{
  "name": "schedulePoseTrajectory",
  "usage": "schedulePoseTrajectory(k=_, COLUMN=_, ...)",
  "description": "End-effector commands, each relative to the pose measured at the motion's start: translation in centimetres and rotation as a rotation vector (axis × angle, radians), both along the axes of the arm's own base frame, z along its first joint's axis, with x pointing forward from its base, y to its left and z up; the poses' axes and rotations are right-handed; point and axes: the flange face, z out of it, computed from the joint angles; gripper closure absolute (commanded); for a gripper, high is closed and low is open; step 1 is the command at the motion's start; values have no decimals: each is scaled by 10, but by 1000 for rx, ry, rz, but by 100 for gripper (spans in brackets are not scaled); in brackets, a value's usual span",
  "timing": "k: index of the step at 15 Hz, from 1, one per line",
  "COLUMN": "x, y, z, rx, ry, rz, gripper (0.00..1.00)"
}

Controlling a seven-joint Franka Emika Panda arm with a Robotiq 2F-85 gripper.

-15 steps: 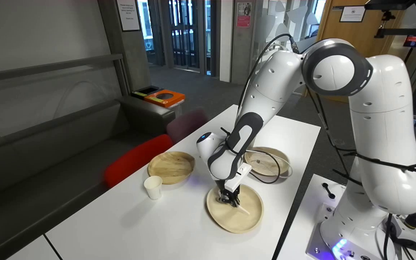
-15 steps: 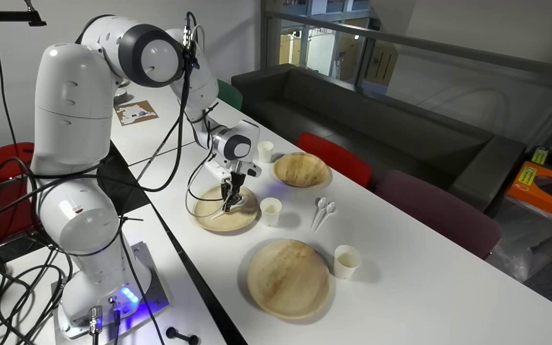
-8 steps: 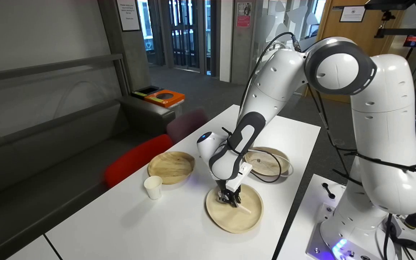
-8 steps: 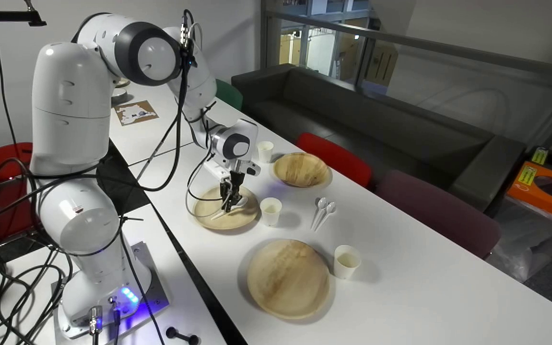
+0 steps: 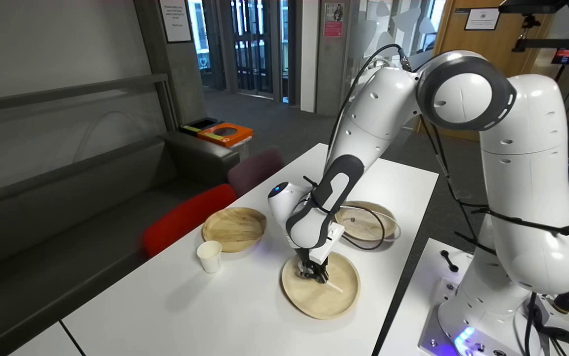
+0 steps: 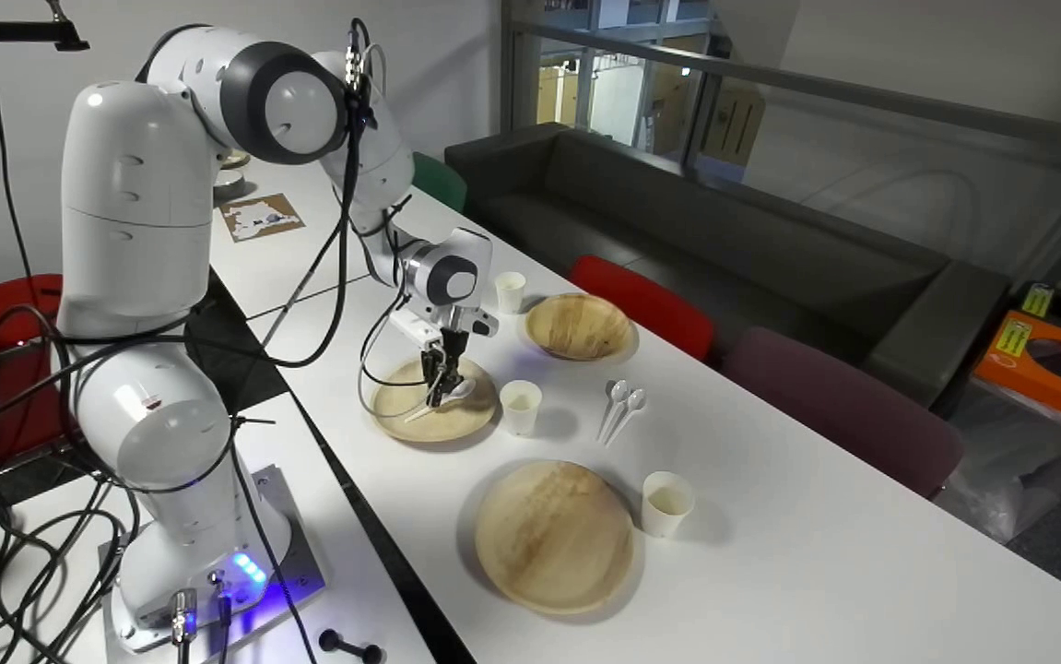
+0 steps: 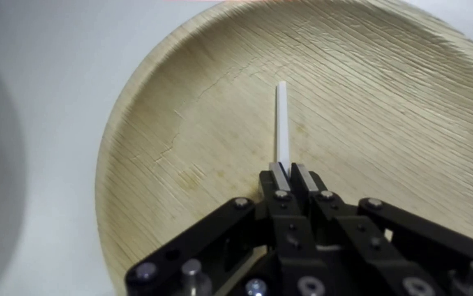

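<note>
Your fingers (image 7: 280, 176) stand almost together, pinching the white spoon (image 7: 282, 119) by its handle in the narrow slit between the tips. The wrist view shows the handle's end pointing straight out ahead of your fingers; in an exterior view the spoon's bowl pokes out just to their right. Directly beneath your fingers is a pale wooden plate (image 7: 203, 135) on the white worktop (image 6: 825, 553); whether the spoon touches it, you can't tell.

To the right of your fingers in an exterior view, you have a paper cup (image 6: 521, 408) just beside that plate, and beyond it two loose spoons (image 6: 619, 392) lying close together. Nearer that camera than your fingers, also to the right, are a large round plate (image 6: 554, 537) and a second cup (image 6: 666, 504) next to its rim. Behind your fingers, a round wooden dish (image 6: 578, 326) and a third cup (image 6: 510, 292) stand near each other.

Past the worktop's far edge from your fingers come a red chair (image 6: 645, 304) and, well apart, an orange bin lid (image 6: 998, 364) with a yellow label (image 6: 1013, 337) too small to read. Farthest from your fingers, in an exterior view, hang a wall notice (image 5: 175, 22) up to their left, a red-and-grey poster (image 5: 333, 28) almost straight above and a door sign (image 5: 482, 19) to their right, all lettered too faintly for you to read surely.
</note>
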Motion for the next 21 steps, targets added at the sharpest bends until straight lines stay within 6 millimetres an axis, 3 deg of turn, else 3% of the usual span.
schedulePoseTrajectory(k=1, x=-7, y=-1, z=11, rx=-15, ry=-29, rz=3, gripper=100)
schedulePoseTrajectory(k=7, x=-15, y=-4, z=16, rx=-13, ry=-31, rz=7, gripper=98)
schedulePoseTrajectory(k=14, x=-33, y=-5, z=42, rx=0, ry=-61, rz=25, gripper=98)
schedulePoseTrajectory(k=21, x=-12, y=6, z=34, rx=3, ry=-100, rz=39, gripper=98)
